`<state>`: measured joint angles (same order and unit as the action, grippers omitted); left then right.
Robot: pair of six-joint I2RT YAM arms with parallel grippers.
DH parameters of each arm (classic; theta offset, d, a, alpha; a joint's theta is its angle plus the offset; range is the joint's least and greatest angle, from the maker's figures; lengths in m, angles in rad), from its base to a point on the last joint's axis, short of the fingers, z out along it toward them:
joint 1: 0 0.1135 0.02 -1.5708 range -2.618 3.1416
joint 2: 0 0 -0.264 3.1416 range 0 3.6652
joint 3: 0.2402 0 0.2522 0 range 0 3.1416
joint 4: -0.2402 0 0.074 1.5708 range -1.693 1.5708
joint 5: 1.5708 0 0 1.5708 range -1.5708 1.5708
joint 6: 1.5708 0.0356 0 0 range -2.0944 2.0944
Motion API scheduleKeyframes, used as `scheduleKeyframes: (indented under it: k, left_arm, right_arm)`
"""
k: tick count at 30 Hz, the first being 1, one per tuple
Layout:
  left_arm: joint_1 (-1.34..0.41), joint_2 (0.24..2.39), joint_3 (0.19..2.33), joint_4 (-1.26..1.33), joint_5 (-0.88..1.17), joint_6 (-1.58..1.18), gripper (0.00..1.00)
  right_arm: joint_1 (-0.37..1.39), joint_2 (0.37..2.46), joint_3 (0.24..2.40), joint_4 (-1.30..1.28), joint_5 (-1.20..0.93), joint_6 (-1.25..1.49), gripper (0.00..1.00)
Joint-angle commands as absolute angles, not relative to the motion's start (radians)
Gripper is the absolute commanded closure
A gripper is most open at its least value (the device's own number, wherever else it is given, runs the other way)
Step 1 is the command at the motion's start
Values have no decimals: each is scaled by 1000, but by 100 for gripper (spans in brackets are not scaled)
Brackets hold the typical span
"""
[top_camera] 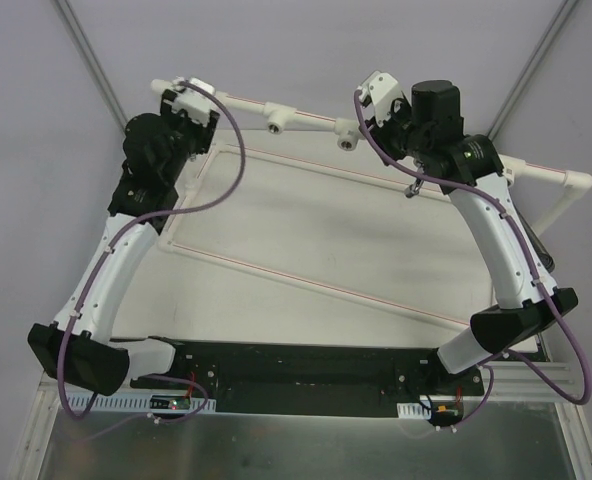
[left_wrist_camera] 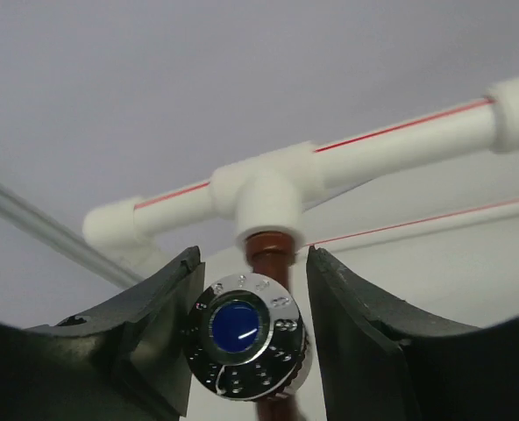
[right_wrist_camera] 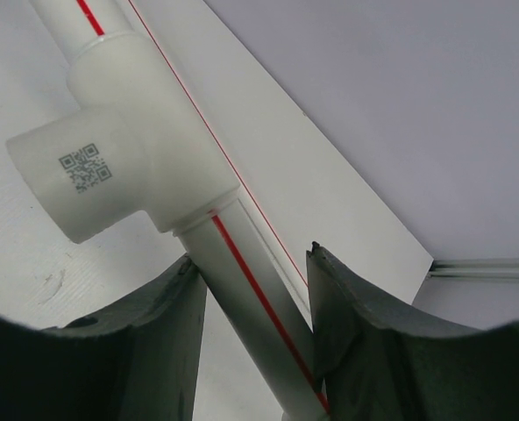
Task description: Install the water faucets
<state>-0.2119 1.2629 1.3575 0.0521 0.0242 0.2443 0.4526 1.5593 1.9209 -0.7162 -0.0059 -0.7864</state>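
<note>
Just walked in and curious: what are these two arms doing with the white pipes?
They are fitting a tap onto pipework. The left gripper is closed around the knob of a reddish-brown faucet, whose end sits in the socket of a white tee fitting. The right gripper clamps the white pipe just below a second tee, apparently steadying it. How far the faucet is screwed in is unclear.
</note>
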Motion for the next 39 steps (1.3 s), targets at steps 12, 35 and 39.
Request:
scheduleKeyframes:
  k: [12,35,39]
  left_arm:
    - [-598,1238,1449,-43,-32,780,24]
    - [-238,1147,1615,-394,-312,-374,9]
    - [-224,1181,1628,-391,-160,-242,11]
  right_arm:
    - [466,1652,1905,-747,-21,-657,100]
    - [466,1664,1916,-742,-44,-649,100]
    - [465,1657,1914,-742,-43,-649,100]
